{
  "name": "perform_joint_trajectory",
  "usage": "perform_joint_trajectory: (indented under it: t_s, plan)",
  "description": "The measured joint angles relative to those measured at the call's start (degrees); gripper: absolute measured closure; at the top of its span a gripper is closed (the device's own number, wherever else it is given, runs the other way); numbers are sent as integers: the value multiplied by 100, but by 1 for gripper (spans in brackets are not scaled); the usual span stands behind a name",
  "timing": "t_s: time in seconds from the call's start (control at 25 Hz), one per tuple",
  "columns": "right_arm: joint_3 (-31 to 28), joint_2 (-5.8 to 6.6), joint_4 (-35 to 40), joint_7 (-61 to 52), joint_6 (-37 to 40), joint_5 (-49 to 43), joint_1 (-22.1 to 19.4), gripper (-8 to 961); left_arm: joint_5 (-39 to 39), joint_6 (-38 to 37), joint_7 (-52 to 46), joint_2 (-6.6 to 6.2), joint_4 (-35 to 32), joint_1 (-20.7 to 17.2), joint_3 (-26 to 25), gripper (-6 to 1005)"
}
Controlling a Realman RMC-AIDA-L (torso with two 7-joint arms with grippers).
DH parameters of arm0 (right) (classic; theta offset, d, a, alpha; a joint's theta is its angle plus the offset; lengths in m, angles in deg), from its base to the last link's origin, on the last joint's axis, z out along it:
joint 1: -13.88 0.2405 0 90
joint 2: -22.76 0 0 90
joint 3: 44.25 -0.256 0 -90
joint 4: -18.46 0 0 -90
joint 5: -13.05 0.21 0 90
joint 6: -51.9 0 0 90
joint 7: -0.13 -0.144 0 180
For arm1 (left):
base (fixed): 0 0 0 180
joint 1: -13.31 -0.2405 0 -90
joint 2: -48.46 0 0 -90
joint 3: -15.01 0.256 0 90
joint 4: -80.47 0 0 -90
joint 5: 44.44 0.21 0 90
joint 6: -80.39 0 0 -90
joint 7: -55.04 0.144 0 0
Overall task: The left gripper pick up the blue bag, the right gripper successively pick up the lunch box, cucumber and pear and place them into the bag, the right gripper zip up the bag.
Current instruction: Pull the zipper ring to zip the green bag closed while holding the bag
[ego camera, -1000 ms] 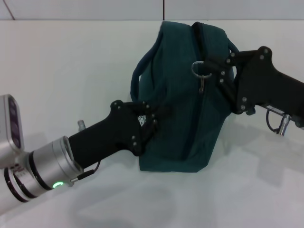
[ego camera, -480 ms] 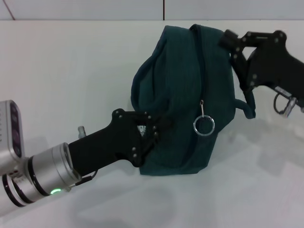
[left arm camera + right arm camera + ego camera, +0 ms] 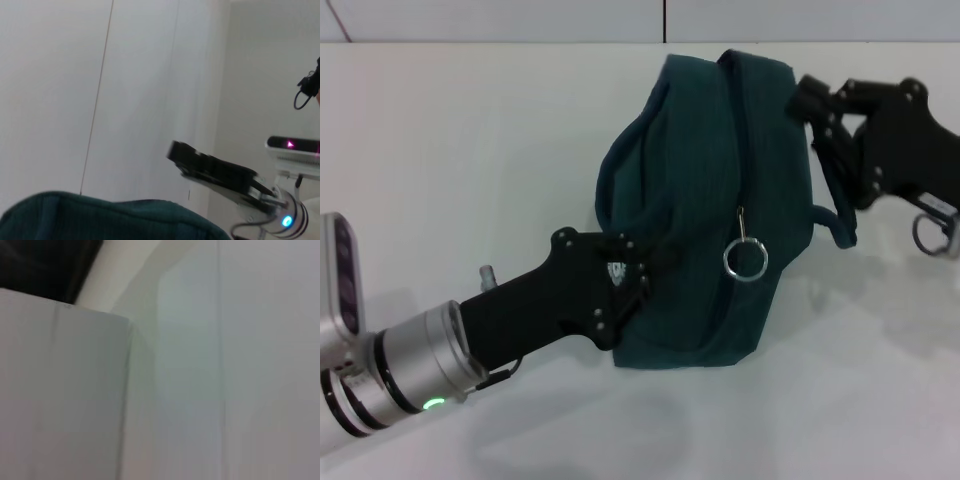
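A: Where is the white table (image 3: 470,150) free?
B: Its left half and front edge lie open.
A: And what blocks passage?
B: The blue bag (image 3: 700,200) fills the middle toward the back edge, with the left gripper (image 3: 655,262) against its front-left side and the right gripper (image 3: 810,100) just beside its back-right corner.

Right gripper (image 3: 807,100) let go of the zipper ring (image 3: 745,260): a second ago it was pinching the pull midway up the blue bag (image 3: 705,200), now it's up beside the bag's top right corner, clear of the ring, shifted slightly right and down over the last half second. Ring dropped and hangs loose low on the bag's front. Bag slumped, its lower edge slightly lower. Right-side handle (image 3: 835,225) now droops free. Left gripper (image 3: 655,262) and arm moved slightly down-left.
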Motion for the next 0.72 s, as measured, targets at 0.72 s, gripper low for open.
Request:
perform_joint_trajectory:
  t_s: [0.72]
  plan:
    - [-70,425,1180,-2196,-82,-2223,-390,586,34,-57,9,5,-161,113,32,945]
